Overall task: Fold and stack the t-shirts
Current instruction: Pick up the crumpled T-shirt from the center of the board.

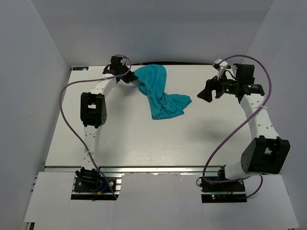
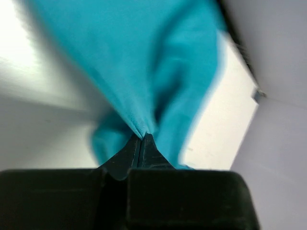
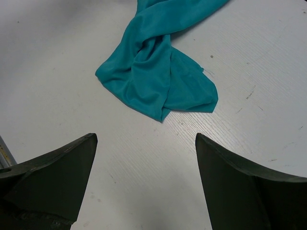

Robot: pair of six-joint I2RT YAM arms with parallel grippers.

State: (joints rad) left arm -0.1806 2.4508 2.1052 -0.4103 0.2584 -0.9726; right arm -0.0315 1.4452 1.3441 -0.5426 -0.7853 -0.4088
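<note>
Progress: early. No fold is made and no stack exists.

Table (image 1: 144, 139): white, matte, with a fine wood-grain pattern and a few small scuffs visible in the right wrist view.

T-shirt (image 1: 158, 93): teal, plain, a soft thin knit. It sits in the upper centre of the top view, bunched and twisted into a rope-like band. One end is pinched at the upper left and the other end spreads into a crumpled, roughly triangular flap toward the lower right. No sleeves or collar can be picked out, and only this one garment is seen.

Left gripper (image 1: 128, 76): dark fingers pressed together on a pinch of the fabric, which fans up and away from the tips in the left wrist view.

Right gripper (image 3: 145, 139): fingers wide apart, holding nothing, at the right of the top view and apart from the cloth.

Judged remaining: untwist the shirt, spread it flat, fold it and place it — essentially all of the task.
</note>
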